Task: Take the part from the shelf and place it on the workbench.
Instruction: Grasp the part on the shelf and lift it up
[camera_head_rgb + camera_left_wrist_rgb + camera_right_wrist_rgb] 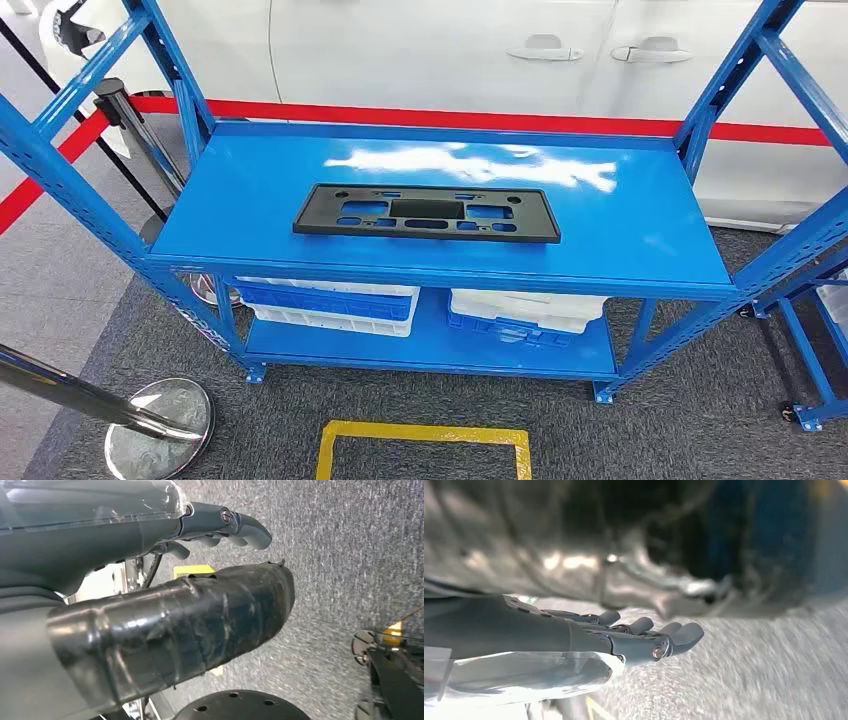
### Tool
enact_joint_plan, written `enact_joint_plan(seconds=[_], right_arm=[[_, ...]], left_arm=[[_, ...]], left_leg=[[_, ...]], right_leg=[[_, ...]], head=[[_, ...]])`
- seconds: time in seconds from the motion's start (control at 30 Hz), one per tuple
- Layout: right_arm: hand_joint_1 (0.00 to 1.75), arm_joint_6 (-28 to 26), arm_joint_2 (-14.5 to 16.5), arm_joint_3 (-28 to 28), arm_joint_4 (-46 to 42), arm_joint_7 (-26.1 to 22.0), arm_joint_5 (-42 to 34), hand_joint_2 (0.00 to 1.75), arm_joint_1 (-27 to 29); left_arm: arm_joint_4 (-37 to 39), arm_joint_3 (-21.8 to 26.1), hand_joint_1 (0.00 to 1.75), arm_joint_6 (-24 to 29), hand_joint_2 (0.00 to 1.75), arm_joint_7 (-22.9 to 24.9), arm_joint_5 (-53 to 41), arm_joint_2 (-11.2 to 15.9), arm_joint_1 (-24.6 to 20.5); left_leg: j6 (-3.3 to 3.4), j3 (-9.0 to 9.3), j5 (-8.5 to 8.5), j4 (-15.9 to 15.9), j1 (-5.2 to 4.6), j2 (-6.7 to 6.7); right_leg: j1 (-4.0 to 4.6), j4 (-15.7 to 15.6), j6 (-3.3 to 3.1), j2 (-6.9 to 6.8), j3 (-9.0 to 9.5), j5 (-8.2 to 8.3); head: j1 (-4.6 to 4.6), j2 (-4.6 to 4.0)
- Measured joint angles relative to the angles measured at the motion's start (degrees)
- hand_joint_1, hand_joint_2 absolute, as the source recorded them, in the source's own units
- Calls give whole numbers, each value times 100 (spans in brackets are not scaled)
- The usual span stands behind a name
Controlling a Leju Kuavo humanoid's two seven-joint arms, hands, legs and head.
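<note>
Black flat part (425,213), a long rectangular frame with cutouts, lies flat in the middle of the head view, on the top board of the blue shelf (640,235), roughly centred and closer to the front edge than the back. Untouched, nothing on it or beside it. Left hand (165,615) hangs over grey carpet, holds nothing, fingers (245,527) stretched out and apart from the taped dark thumb. Right hand (624,635) also over carpet, picture blurred, fingers extended side by side, nothing in them; I read it as empty and loosely spread. Both hands look well apart from the part, so the reach has not begun. Risks from here: the part is thin and lies flush on a glossy board, so fingers may fail to get under an edge and just push it toward the back. It is long, so a one-handed grip off centre would likely let it tilt or slip out. The slanted blue uprights (70,175) at the left and right of the frame could catch an arm swinging in. Lower centre, a yellow floor marking (425,445); lower left, a chrome stanchion base (160,425) that a step or turn could knock. Workbench not seen, so carrying means turning with a long part near those posts.
</note>
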Motion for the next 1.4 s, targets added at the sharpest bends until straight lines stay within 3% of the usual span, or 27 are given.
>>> enact_joint_plan(seconds=[0.13, 0.5, 0.6, 0.73, 0.83, 0.93, 1.0, 1.07, 1.2, 1.4], right_arm=[[0, -65, 1, -230, -64, -258, -170, 0, -22], [0, -93, 18, -461, -130, -412, -246, 0, -30], [0, -126, 44, -493, -235, -1245, -266, 0, -21], [0, -55, 261, -462, -694, -3063, 88, 0, 38], [0, 521, 913, -69, -2110, -3212, -93, 0, 456], [0, 2339, 1537, 493, -4389, -3088, -776, 0, 1069], [0, 3041, 1812, 803, -5721, -3381, -1009, 0, 1378], [0, 3014, 1964, 1226, -6890, -3626, -1172, 0, 1675], [0, 2311, 2068, 2163, -8656, -3861, -1581, 0, 2130], [0, 1568, 2048, 2764, -10202, -4313, -1752, 0, 2343]], left_arm=[[0, 75, 0, 31, 0, -22, 57, -9, 1], [2, 146, 0, 48, 0, -39, 85, -24, -1], [2, 232, 0, 115, 0, -132, 216, -33, 0], [7, 430, 0, 310, 0, -334, 523, -77, 1], [40, 602, 0, 578, 0, -469, 850, -122, 2], [52, 750, 0, 637, 0, -450, 1019, -122, 6], [52, 844, 0, 608, 0, -425, 1083, -121, 4], [52, 934, 0, 593, 0, -415, 1133, -126, 9], [50, 1072, 0, 594, 0, -426, 1150, -146, 15], [50, 1128, 0, 596, 0, -448, 1081, -155, 17]], left_leg=[[0, 1, 0, 0, 0, -1], [0, 0, 0, 1, 0, -5], [0, 1, 0, 1, 0, -8], [1, 2, 1, 1, 1, -10], [2, 1, 2, 2, 5, -16], [2, -8, 2, 1, -2, -16], [0, -10, 3, 0, 0, -18], [-3, -9, 5, 1, 6, -24], [-3, -6, 5, 3, 5, -21], [-2, -6, 5, 16, 5, -22]], right_leg=[[0, 0, 0, 0, 1, 0], [0, 0, 0, -4, 1, 0], [-1, 0, 0, -3, 1, 0], [2, 0, 0, -5, 3, 0], [8, 1, -1, -9, 3, 0], [-1, 12, -2, -6, -13, -1], [2, 15, -3, -10, -14, -3], [9, 14, -4, -18, -8, -3], [4, 11, -4, -10, -5, -2], [-1, 9, -1, -11, 6, 0]], head=[[0, 0], [0, 0], [0, 0], [0, 0], [2, 0], [-8, 0], [-15, 0], [-17, 0], [-17, 0], [-17, 0]])
